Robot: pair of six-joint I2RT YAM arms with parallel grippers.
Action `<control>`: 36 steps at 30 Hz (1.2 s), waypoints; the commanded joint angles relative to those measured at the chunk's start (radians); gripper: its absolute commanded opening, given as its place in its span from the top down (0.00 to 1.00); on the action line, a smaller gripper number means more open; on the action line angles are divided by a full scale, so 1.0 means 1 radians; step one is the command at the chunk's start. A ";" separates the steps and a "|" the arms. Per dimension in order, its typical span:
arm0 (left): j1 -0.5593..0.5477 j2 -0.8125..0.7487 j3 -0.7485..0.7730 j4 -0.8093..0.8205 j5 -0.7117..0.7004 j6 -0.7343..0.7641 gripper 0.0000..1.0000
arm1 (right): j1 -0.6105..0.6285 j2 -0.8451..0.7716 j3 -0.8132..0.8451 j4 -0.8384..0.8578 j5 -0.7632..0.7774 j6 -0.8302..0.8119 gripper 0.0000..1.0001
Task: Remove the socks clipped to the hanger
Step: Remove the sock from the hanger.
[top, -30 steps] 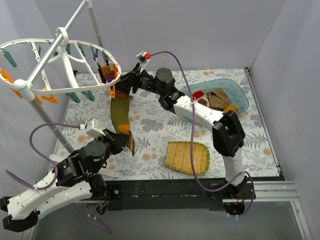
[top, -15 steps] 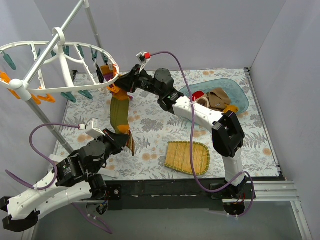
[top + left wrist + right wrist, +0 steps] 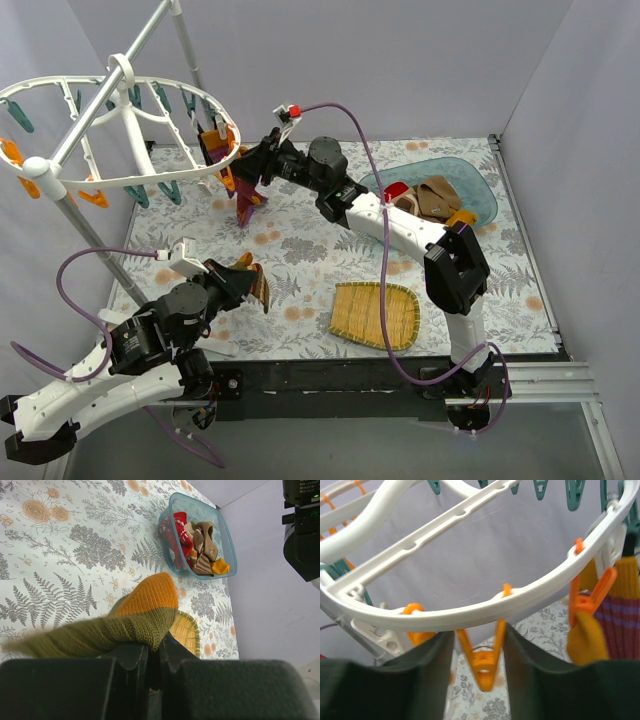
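The white oval hanger [image 3: 150,181] hangs at the upper left with orange and teal clips; its rim fills the right wrist view [image 3: 470,612]. My left gripper [image 3: 240,274] is shut on an olive sock with an orange toe [image 3: 125,630], which is off the hanger and bunched at the jaws [image 3: 238,262]. My right gripper [image 3: 243,170] is at the hanger's right end, its fingers partly open on both sides of an empty orange clip [image 3: 487,667]. Beside it, a maroon-striped sock with a yellow toe [image 3: 615,625] still hangs from a clip [image 3: 246,200].
A teal bin [image 3: 482,190] at the back right holds red, brown and orange socks; it also shows in the left wrist view [image 3: 172,502]. A woven tray [image 3: 375,315] lies at front centre. The grey-white pole stand [image 3: 90,235] slants up at the left.
The olive sock has come free of the hanger's clip and dropped down to my left gripper. The hanger has swung slightly. The right gripper stays at the clip.
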 commanded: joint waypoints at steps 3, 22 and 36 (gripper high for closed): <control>0.000 -0.011 0.020 -0.006 -0.002 0.012 1.00 | 0.006 -0.072 -0.053 0.051 0.003 -0.010 0.30; 0.000 -0.013 0.036 0.007 -0.005 0.060 1.00 | -0.024 -0.458 -0.673 0.219 0.017 -0.061 0.21; 0.000 0.029 0.053 0.020 -0.023 0.043 1.00 | 0.144 -0.690 -1.063 0.173 -0.023 -0.237 0.23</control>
